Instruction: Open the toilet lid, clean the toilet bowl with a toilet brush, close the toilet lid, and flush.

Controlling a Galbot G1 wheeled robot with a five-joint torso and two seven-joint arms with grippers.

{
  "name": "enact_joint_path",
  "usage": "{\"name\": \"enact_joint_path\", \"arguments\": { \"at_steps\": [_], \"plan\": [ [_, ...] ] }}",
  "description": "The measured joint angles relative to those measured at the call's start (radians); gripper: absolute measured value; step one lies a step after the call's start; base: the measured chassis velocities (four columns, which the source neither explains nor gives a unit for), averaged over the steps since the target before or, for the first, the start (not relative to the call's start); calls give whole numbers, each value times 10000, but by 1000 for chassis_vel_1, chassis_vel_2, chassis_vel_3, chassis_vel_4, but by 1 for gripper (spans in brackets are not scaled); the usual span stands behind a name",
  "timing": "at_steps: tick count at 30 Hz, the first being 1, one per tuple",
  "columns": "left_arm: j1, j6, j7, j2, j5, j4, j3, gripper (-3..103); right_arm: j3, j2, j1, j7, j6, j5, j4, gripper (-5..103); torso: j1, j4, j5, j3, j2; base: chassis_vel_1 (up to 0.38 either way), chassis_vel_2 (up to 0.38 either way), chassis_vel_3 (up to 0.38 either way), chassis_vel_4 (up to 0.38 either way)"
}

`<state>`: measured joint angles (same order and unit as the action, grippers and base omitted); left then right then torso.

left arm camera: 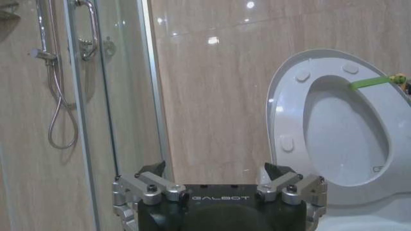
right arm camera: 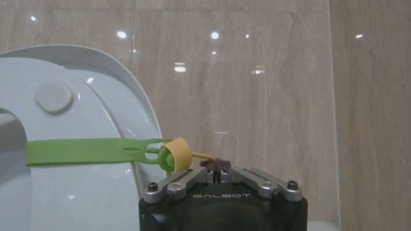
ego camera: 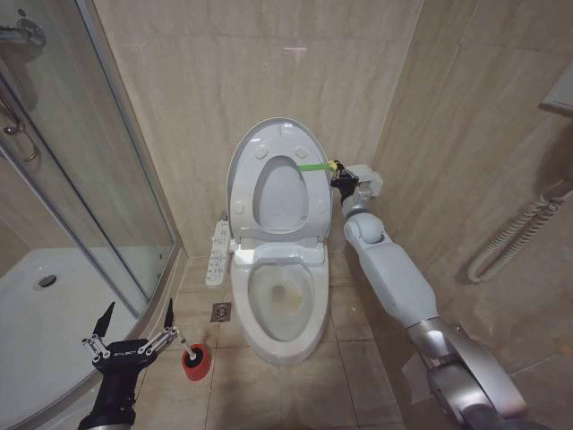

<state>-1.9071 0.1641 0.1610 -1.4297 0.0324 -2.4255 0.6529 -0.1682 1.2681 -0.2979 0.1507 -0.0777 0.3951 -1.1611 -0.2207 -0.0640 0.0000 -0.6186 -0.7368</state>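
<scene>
- Toilet lid [ego camera: 269, 143] stands raised, leaning back against the tiled wall [ego camera: 197, 81]; ring seat [ego camera: 282, 193] is up w/ it, resting against the lid's underside. Round bumpers visible on the seat.
- Green strap [ego camera: 312, 167] runs across the seat's upper right edge; in the right wrist view it ends in a loop w/ a yellowish tag [right arm camera: 178, 150] at the lid's edge.
- Right gripper [ego camera: 340, 176] is at the lid's right edge, arm stretched fwd along the toilet's right side. Fingers pinched together on a thin yellowish cord [right arm camera: 204, 156] leading from the tag, right at the fingertips.
- Toilet bowl [ego camera: 285, 300] uncovered, brownish stain in the basin's middle.
- Control panel [ego camera: 218, 255] sits on the toilet's left side, beside the bowl.
- Toilet brush [ego camera: 188, 345] stands in its red holder cup [ego camera: 196, 363] on the floor, left of the bowl, near a small floor drain [ego camera: 221, 312].
- Left gripper [ego camera: 134, 327] is low at the left, beside the shower enclosure glass [ego camera: 89, 179], fingers spread wide, holding nothing; the red cup is just beside its right finger in the head view. Can't tell if they touch.
- Left wrist view: shower hose [left arm camera: 61, 106] behind the glass, lid [left arm camera: 289, 86] off to the side.
</scene>
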Motion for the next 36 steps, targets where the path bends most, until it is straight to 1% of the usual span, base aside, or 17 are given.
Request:
{"name": "enact_joint_path", "arguments": {
  "at_steps": [7, 14, 22, 23, 30, 31, 36],
  "plan": [
    [-1, 0, 0, 0, 0, 0, 0, 100, 154, -23, 394, 55, 1, -10, 349, 2, 0, 2, 0, 0, 0, 0, 0, 0, 0],
    [0, 0, 0, 0, 0, 0, 0, 100, 179, -195, 277, 86, 29, 26, 64, 2, 0, 2, 0, 0, 0, 0, 0, 0, 0],
    [0, 0, 0, 0, 0, 0, 0, 100, 139, -730, -599, 194, 154, 268, -1090, 2, 0, 0, 1, 0, 0, 0, 0, 0, 0],
    [0, 0, 0, 0, 0, 0, 0, 100, 106, -812, -747, 203, 167, 302, -1252, 5, 0, 0, 2, 0, 0, 0, 0, 0, 0],
    [0, 0, 0, 0, 0, 0, 0, 100, -59, -1210, -1476, 221, 283, 485, -2100, 5, 0, -3, 2, 0, 0, 0, 0, 0, 0],
    [0, 0, 0, 0, 0, 0, 0, 100, -86, -1269, -1591, 226, 307, 513, -2237, 32, 0, 0, 2, 0, 0, 0, 0, 0, 0],
    [0, 0, 0, 0, 0, 0, 0, 100, -223, -1551, -2117, 227, 350, 571, -2816, 32, 0, 1, 1, 1, 0, 0, 0, 0, 0]
  ]
}}
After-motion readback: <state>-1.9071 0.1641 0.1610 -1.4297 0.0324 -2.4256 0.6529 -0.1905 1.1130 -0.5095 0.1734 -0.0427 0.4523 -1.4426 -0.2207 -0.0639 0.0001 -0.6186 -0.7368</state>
